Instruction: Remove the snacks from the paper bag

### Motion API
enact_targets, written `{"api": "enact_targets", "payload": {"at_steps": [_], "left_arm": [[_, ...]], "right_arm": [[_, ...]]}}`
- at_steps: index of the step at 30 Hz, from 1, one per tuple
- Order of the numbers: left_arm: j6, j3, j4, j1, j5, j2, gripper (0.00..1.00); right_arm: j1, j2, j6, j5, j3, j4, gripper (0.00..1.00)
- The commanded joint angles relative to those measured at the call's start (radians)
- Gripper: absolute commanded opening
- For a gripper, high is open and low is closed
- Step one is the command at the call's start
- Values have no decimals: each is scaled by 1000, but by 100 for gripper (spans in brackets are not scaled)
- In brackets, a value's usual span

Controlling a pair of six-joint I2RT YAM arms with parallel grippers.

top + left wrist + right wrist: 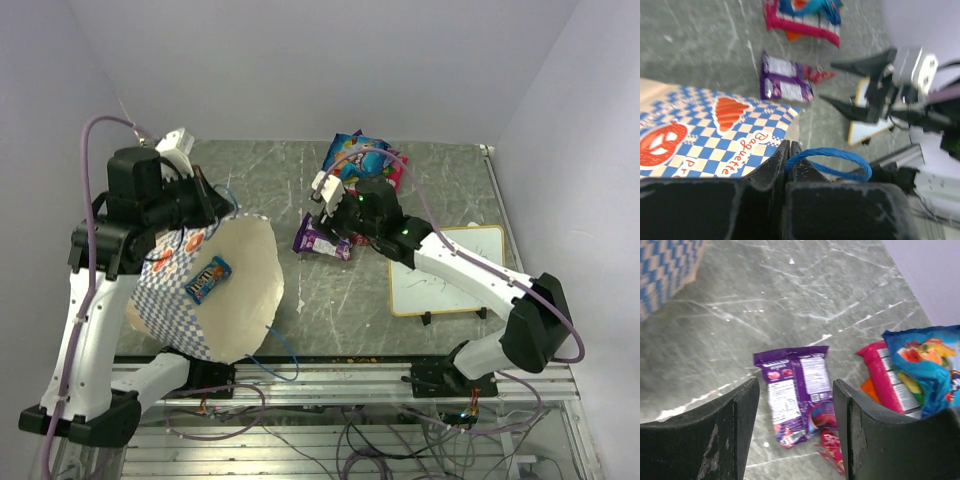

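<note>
Snacks lie on the grey table (260,180) in the upper middle of the top view: a purple packet (787,405) flat, touching a small red one, and to its right a blue packet (922,365) lying over a red packet (885,380). The right end effector (795,387) hangs over the purple packet with its fingers apart, grasping nothing. The paper bag (245,290) is tilted at the left of the frame, with a small blue packet (208,279) showing in its open mouth. The left end effector (787,150) is clenched on the bag's blue string handle (840,160). A white board (445,270) lies at the right.
</note>
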Motion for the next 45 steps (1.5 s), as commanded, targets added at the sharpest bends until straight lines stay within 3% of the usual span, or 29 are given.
{"api": "enact_targets", "payload": {"at_steps": [1,8,13,17,26,30,37,39,42,45], "left_arm": [[57,141,42,6,-202,91,7],[133,352,75,4,-257,215,7],[164,441,82,-5,-285,278,7],[198,464,89,-32,-304,289,7],[198,469,168,-34,-149,276,7],[166,363,222,-34,-16,245,7],[44,-77,210,-34,112,-10,7],[32,-127,158,-34,131,-50,7],[33,-143,97,-34,142,-85,7],[30,-135,79,-34,130,-104,7]], "right_arm": [[23,-7,158,-45,3,12,59],[132,17,315,-123,-39,75,58],[145,42,508,-68,-93,196,62],[157,87,587,-31,-120,279,60],[226,181,595,91,-82,352,54],[268,249,597,135,-50,440,55],[328,296,440,57,-43,447,57],[353,263,306,-2,-105,489,59],[387,217,-41,-96,-199,496,61],[392,207,-262,-75,-199,458,61]]}}
